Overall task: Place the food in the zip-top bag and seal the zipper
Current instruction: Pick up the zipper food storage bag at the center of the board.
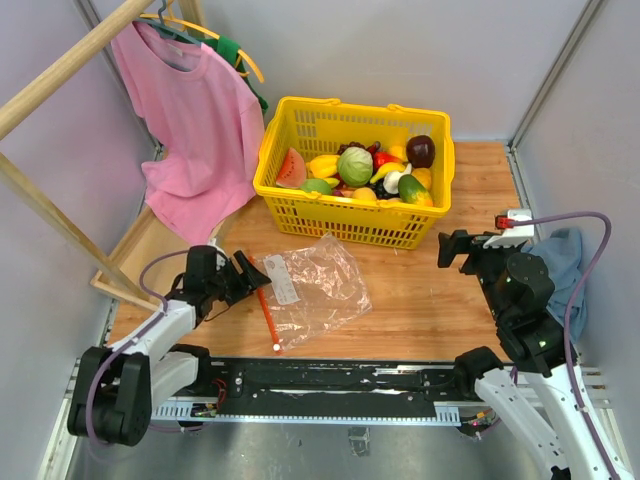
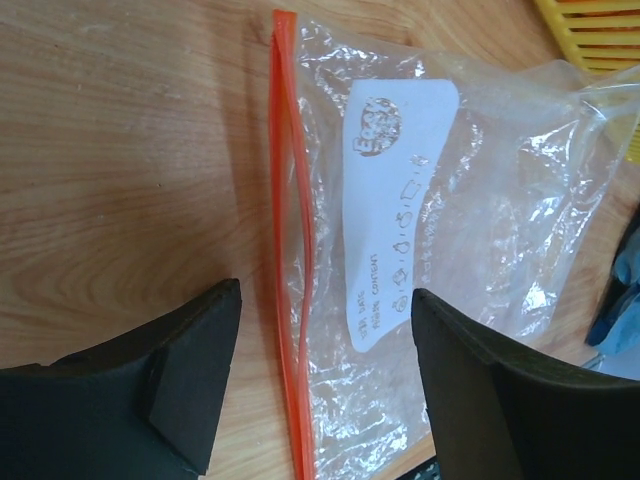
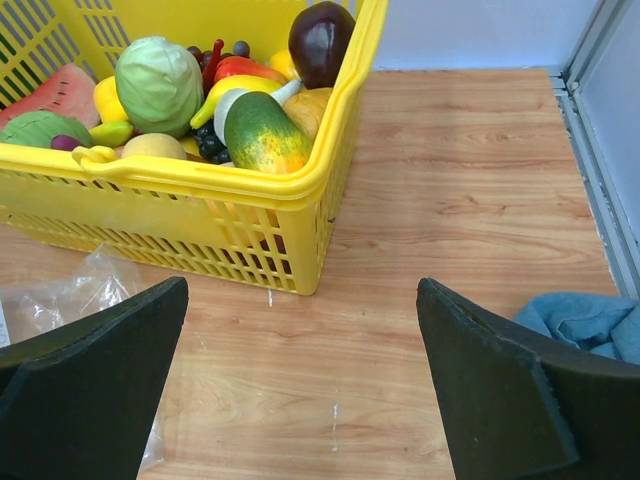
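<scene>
1. A pink shirt [image 1: 195,130] hangs from a wooden rack [image 1: 60,70] at the far left
2. The left fingers [image 1: 250,272] sit low over the counter [image 1: 440,310], spread apart and gripping nothing. In the left wrist view they stand on either side of the zipper
3. The zipper [image 1: 266,310] lies along the left edge of the zip-top bag [image 1: 320,280], its white tip towards the near edge of the counter. Up close, its two red tracks bow apart partway along
4. The zip-top bag lies flat and crinkled on the counter, white label [image 1: 282,279] up, just in front of the yellow basket [image 1: 300,205]
5. The food [image 1: 354,165] is piled in the yellow basket: a green cabbage, a watermelon slice [image 1: 290,168], a dark eggplant [image 1: 421,150], and yellow and red pieces
6. The right fingers [image 1: 455,250] hang wide apart and unladen, right of the basket's near corner
7. A blue cloth [image 1: 562,255] lies crumpled at the far right
</scene>
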Motion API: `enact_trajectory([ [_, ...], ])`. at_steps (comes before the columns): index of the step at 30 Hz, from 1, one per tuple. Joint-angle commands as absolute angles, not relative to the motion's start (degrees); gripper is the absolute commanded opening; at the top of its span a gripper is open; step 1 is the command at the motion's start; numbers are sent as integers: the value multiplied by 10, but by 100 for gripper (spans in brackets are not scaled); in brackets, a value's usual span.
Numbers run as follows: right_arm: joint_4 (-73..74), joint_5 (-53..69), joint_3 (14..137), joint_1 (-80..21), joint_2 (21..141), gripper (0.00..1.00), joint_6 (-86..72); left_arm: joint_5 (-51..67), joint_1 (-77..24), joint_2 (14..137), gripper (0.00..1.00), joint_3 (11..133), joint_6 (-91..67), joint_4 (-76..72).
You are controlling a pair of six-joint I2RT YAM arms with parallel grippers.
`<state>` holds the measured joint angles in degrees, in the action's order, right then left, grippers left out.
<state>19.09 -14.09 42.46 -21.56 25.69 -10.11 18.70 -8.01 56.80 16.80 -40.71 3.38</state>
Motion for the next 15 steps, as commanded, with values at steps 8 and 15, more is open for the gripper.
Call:
enact_trajectory([
  [8, 165, -91, 420, -228, 257, 98, -95, 206, -82, 665, 53, 140, -414, -99],
  [15, 155, -45, 421, -229, 266, 98, -93, 233, -82, 667, 15, 126, -426, -139],
])
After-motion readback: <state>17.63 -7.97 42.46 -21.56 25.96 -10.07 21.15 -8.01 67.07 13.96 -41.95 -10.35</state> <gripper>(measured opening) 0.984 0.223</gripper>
